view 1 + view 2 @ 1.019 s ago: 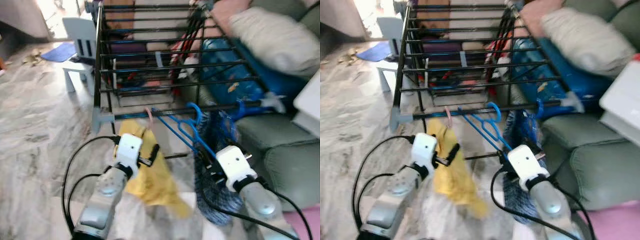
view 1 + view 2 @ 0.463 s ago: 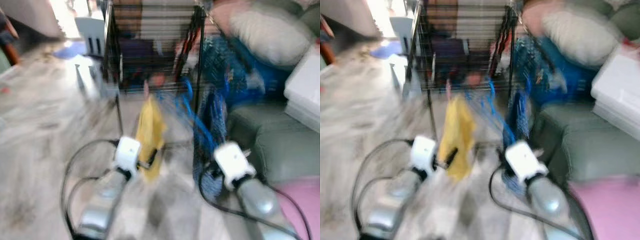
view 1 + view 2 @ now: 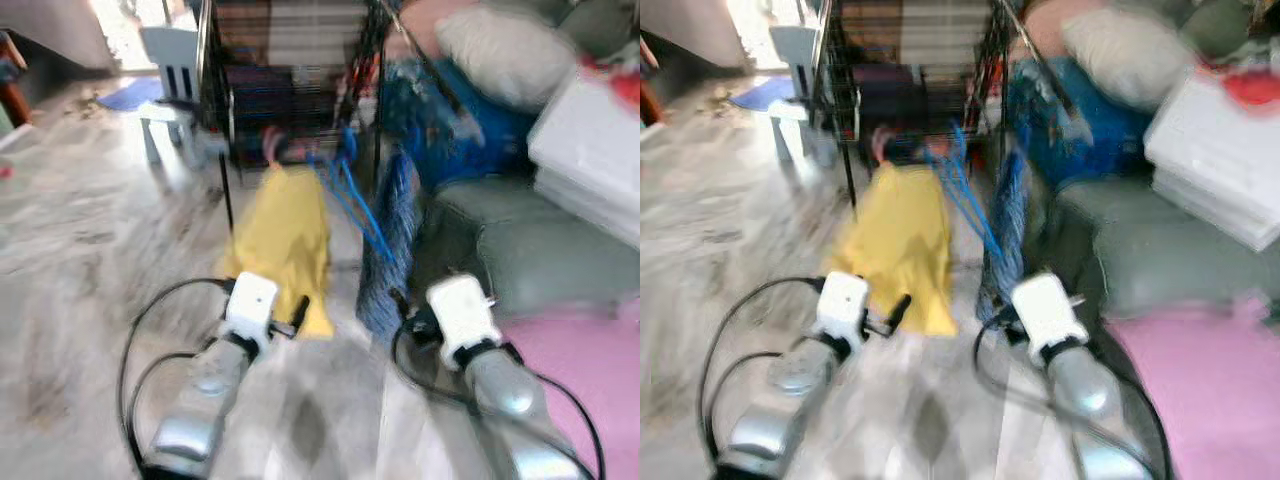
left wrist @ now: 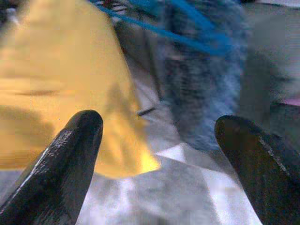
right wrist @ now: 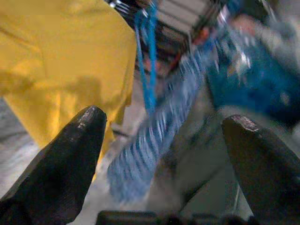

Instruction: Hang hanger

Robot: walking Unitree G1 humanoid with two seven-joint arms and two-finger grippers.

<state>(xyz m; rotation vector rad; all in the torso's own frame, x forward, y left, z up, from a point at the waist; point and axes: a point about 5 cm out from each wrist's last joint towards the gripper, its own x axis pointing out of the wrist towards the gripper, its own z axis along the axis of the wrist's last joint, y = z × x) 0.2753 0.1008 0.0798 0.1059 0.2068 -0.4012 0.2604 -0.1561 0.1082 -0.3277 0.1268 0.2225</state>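
Note:
A black wire drying rack [image 3: 290, 60] stands ahead, blurred. From its front rail hang a yellow garment [image 3: 285, 235], blue hangers [image 3: 350, 190] and a blue patterned cloth [image 3: 395, 240]. My left gripper [image 3: 297, 318] is held low just before the yellow garment's hem, apart from it. In the left wrist view the gripper [image 4: 159, 154] is open and empty, with the yellow garment [image 4: 56, 84] beyond. My right gripper [image 3: 405, 315] is just right of the blue cloth's lower end. The right wrist view has this gripper [image 5: 164, 154] open and empty, facing the blue hangers [image 5: 147, 61].
A grey-green sofa [image 3: 540, 240] with a pale pillow [image 3: 500, 50] and white boxes [image 3: 590, 150] lies to the right. A pink surface [image 3: 585, 360] is at the near right. A small pale chair [image 3: 175, 70] stands left of the rack on the marble floor [image 3: 90, 250].
The whole picture has shifted and blurred, so the camera moved: the rack now sits higher and farther off, and white boxes and a pink surface have come in at right. Both arms have moved a little.

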